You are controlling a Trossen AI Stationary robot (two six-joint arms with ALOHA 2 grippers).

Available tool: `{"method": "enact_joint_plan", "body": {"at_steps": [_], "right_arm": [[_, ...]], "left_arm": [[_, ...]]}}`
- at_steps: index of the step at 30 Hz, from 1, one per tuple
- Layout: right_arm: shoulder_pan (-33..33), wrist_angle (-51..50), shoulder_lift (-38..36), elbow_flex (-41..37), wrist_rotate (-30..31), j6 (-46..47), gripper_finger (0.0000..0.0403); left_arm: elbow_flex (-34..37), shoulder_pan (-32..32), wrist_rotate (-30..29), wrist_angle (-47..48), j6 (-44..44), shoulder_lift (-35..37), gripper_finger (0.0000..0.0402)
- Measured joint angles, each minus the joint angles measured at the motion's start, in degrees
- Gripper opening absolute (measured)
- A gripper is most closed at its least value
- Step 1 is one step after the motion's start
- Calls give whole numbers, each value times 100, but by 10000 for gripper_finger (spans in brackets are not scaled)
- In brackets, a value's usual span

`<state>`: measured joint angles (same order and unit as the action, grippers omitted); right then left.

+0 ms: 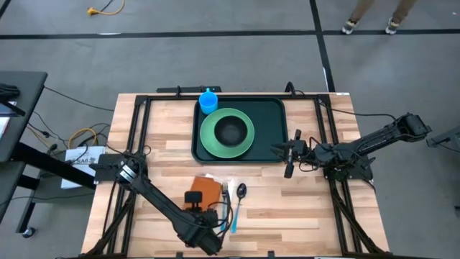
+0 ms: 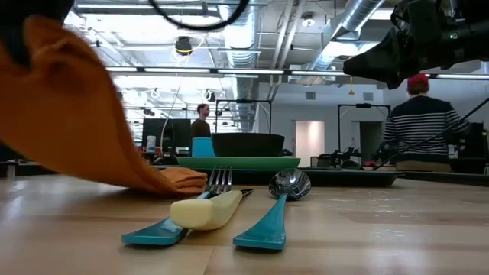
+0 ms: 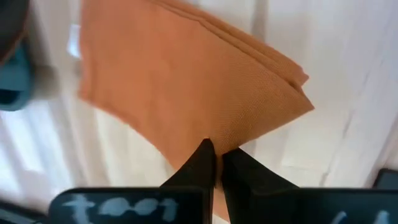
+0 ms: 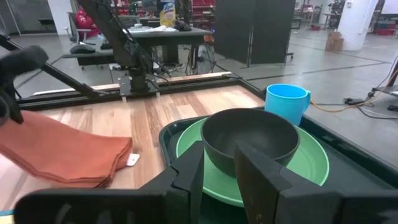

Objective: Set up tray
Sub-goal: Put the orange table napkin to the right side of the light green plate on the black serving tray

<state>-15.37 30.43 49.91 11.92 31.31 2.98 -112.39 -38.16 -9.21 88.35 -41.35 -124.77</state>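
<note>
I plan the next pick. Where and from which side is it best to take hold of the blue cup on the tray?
Probably by the rim of the blue cup, with a claw coming from above. It stands upright with its mouth open, and the green plate crowds one side, so a side approach looks tight.

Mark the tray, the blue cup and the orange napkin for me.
tray [image 1: 272, 129]: high view, bare floor right of the plate.
blue cup [image 4: 286, 103]: right wrist view, side wall.
orange napkin [image 3: 186, 87]: left wrist view, middle of the folded cloth.
</note>
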Motion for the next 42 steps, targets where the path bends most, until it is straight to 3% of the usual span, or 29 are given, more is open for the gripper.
{"method": "enact_joint_plan", "body": {"at_steps": [6, 14, 29, 34, 39, 42], "right_arm": [[0, 65, 0, 0, -76, -2, 83], [-3, 302, 0, 0, -890, -195, 83], [-3, 298, 0, 0, -894, -210, 83], [-3, 286, 0, 0, -896, -210, 83], [-3, 298, 43, 0, -896, -196, 83], [-3, 340, 166, -2, -898, -196, 83]], "left_arm": [[-486, 92, -526, 171, -34, 17, 2], [-632, 332, -768, 171, -29, 24, 2], [-635, 600, -761, 162, -206, 104, 2], [-635, 514, -1049, 165, -355, 717, 2], [-619, 235, -2056, 163, -773, 1619, 1], [-256, 68, -2628, 169, -1211, 2259, 1]]}}
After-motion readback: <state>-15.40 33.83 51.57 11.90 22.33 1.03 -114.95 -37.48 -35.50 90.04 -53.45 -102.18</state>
